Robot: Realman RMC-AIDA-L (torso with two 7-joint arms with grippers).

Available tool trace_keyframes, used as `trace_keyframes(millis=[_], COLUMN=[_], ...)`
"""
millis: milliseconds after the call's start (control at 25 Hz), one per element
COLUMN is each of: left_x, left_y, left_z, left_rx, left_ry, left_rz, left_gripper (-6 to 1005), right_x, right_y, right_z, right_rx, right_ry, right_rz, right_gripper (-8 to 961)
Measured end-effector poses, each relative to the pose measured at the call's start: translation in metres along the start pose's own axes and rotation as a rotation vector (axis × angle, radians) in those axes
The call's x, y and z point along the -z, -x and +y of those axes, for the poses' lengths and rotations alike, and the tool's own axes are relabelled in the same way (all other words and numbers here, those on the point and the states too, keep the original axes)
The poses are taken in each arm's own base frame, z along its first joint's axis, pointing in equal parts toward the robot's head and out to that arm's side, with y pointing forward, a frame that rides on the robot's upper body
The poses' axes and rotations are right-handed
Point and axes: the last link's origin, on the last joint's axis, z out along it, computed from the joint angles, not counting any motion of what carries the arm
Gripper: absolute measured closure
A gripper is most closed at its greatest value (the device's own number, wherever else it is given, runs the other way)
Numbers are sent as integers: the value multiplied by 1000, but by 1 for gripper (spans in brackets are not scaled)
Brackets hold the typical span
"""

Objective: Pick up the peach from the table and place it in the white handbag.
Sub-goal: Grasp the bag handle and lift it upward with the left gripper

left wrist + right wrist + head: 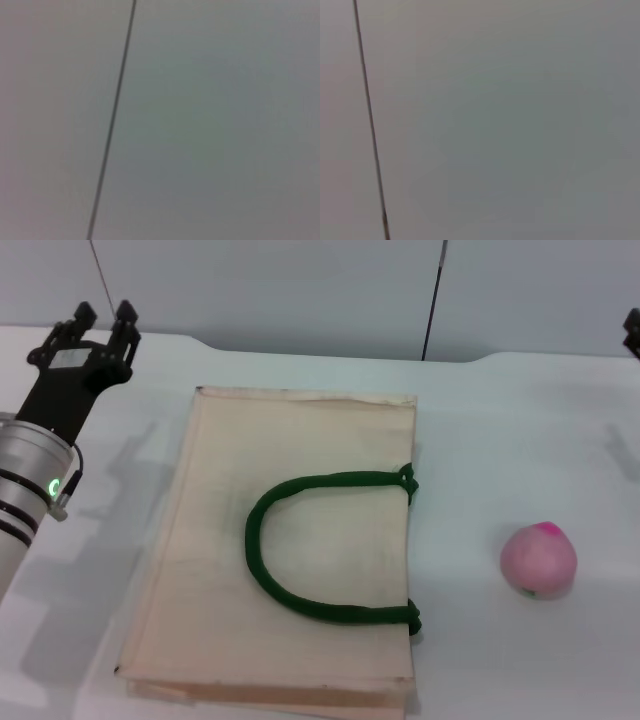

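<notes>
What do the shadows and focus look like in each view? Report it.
Head view: even light; the left gripper casts soft grey shadows on the table; the peach and white handbag are fairly crisp. Left wrist view: a blurred grey surface with one dark line. Right wrist view: the same, nothing in focus.

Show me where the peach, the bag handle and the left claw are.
peach (538, 560), head view, middle of the fruit.
bag handle (258, 540), head view, curved bend of the green rope.
left claw (100, 318), head view, between the fingertips.

Head camera overlooks the table (480, 420); both wrist cameras apparently face a blank wall (210, 125).
</notes>
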Motion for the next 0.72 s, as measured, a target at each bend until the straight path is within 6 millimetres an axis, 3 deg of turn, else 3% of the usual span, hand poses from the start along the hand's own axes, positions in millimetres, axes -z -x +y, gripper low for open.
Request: trace_keyframes(millis=[360, 720], left_x=[-4, -15], left_y=[-6, -31], left_z=[-2, -15], left_rx=[84, 258], left_ry=[189, 398], left_rz=[-83, -365], left_gripper=[475, 475], right_x=[4, 2], right_y=[17, 26], right_z=[-1, -1], right_rx=[-41, -28], right_ry=[139, 223], right_rz=[-11, 35], right_gripper=[161, 161])
